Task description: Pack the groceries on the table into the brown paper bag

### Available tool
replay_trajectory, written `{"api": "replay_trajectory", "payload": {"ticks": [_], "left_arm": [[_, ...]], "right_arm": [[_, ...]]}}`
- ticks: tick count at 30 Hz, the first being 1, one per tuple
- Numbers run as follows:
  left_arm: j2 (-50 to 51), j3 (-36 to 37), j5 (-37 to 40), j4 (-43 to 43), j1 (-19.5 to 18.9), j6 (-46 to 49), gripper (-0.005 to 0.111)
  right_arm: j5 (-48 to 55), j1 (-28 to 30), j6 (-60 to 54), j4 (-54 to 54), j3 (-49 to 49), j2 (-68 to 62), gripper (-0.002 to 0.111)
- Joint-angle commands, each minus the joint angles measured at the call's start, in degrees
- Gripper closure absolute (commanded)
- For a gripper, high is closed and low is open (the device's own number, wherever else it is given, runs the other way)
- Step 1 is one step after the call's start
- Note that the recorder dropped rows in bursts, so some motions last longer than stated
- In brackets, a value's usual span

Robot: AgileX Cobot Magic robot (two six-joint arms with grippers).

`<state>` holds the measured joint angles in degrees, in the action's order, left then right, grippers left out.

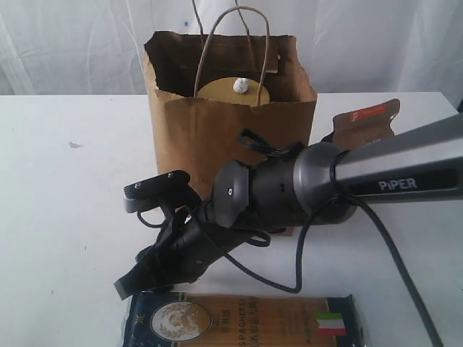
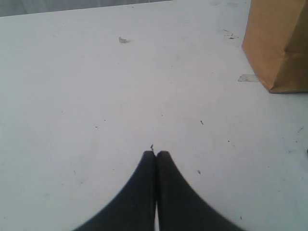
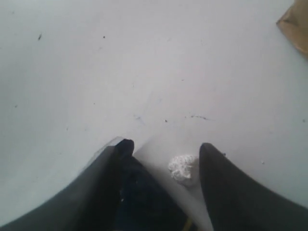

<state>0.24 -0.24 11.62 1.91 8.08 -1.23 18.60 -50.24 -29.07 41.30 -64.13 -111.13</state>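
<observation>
The brown paper bag (image 1: pixel 217 137) stands at the back middle of the table (image 1: pixel 65 202). Inside it shows a tan jar lid (image 1: pixel 221 92) with a tiny foil ball (image 1: pixel 241 85) on top. The blue spaghetti packet (image 1: pixel 246 322) lies flat at the front edge. My right gripper (image 1: pixel 137 278) reaches across to the packet's left end. In the right wrist view it (image 3: pixel 166 144) is open, with another foil ball (image 3: pixel 183 167) on the table between its fingers, close to one of them, and the packet's dark corner (image 3: pixel 144 192) under the other. My left gripper (image 2: pixel 156 153) is shut and empty above bare table.
A brown pouch (image 1: pixel 369 119) with a red label pokes up behind the right arm, right of the bag. The arm's black cable (image 1: pixel 304 238) loops down toward the packet. The bag's lower corner (image 2: pixel 281 43) appears in the left wrist view, and its edge (image 3: pixel 296 24) in the right wrist view.
</observation>
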Motion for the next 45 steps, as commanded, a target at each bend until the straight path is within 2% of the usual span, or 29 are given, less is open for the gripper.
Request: {"api": "replay_trajectory", "payload": {"ticks": [1, 12, 14, 20, 25, 28, 34, 38, 43, 45], "left_arm": [[-0.24, 0.24, 0.01, -0.1, -0.1, -0.07, 0.107], [-0.24, 0.24, 0.01, -0.1, -0.1, -0.07, 0.107], [-0.24, 0.24, 0.01, -0.1, -0.1, -0.07, 0.107], [-0.24, 0.24, 0.01, -0.1, -0.1, -0.07, 0.107], [-0.24, 0.24, 0.01, -0.1, -0.1, -0.07, 0.107], [-0.24, 0.24, 0.01, -0.1, -0.1, -0.07, 0.107], [-0.24, 0.24, 0.01, -0.1, -0.1, -0.07, 0.107], [-0.24, 0.24, 0.01, -0.1, -0.1, -0.07, 0.107], [-0.24, 0.24, 0.01, -0.1, -0.1, -0.07, 0.107], [-0.24, 0.24, 0.01, -0.1, -0.1, -0.07, 0.107]], "right_arm": [[0.99, -0.02, -0.07, -1.06, -0.36, -0.83, 0.061], [0.56, -0.02, 1.44, -3.6, -0.36, -4.25, 0.061], [0.56, -0.02, 2.01, -3.6, -0.36, -4.29, 0.066], [1.1, -0.02, 2.28, -3.67, -0.36, -4.29, 0.091], [1.24, -0.02, 2.28, -3.67, -0.36, -3.4, 0.105], [1.63, -0.02, 2.28, -3.67, -0.36, -0.7, 0.108], [5.56, -0.02, 0.56, -4.25, -0.36, 14.97, 0.108], [7.63, 0.09, 2.63, -13.24, -0.36, 27.55, 0.108], [5.45, 1.86, 21.8, -34.17, -0.36, 39.19, 0.108], [3.97, 3.57, 26.65, -37.15, -0.36, 41.57, 0.108]]}}
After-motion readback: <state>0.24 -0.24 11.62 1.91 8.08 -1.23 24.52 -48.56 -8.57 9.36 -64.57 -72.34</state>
